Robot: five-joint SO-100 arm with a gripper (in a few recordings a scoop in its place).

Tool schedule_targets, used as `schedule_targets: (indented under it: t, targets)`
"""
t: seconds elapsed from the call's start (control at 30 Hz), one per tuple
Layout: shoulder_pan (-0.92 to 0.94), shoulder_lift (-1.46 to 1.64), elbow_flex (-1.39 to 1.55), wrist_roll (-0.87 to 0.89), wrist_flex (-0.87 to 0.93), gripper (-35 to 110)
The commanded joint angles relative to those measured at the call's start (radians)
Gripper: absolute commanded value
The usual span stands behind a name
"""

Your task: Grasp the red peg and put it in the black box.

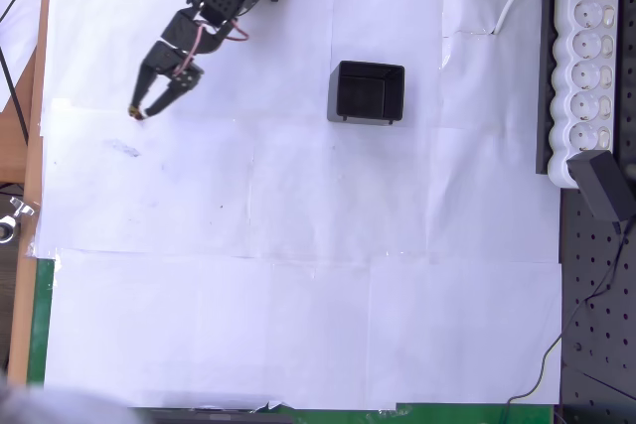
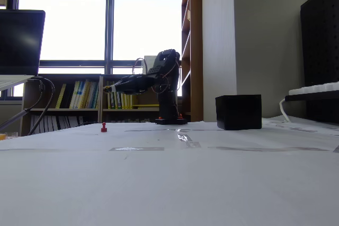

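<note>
Red peg (image 2: 104, 127) just below tool (image 2: 108, 89)

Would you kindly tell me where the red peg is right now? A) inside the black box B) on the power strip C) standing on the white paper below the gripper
C: in the fixed view the red peg stands on the paper, the gripper above it, far from the black box.
</note>
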Motion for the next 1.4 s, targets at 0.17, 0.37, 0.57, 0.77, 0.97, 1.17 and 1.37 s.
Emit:
schedule_targets:
  t: [0.17,0.37,0.57,0.77,0.97,1.17,1.37]
  targets:
    - [0.020,0.124,0.025,-0.005,-0.261,0]
    - [0.012,0.198,-0.072,-0.006,-0.451,0]
    - [0.011,0.272,-0.115,-0.015,-0.532,0]
    - [0.011,0.339,-0.181,-0.034,-0.626,0]
    - [0.002,0.391,-0.184,-0.049,-0.632,0]
    - [0.023,0.486,-0.092,-0.112,-0.534,2]
    - [0.026,0.554,-0.064,-0.127,-0.529,13]
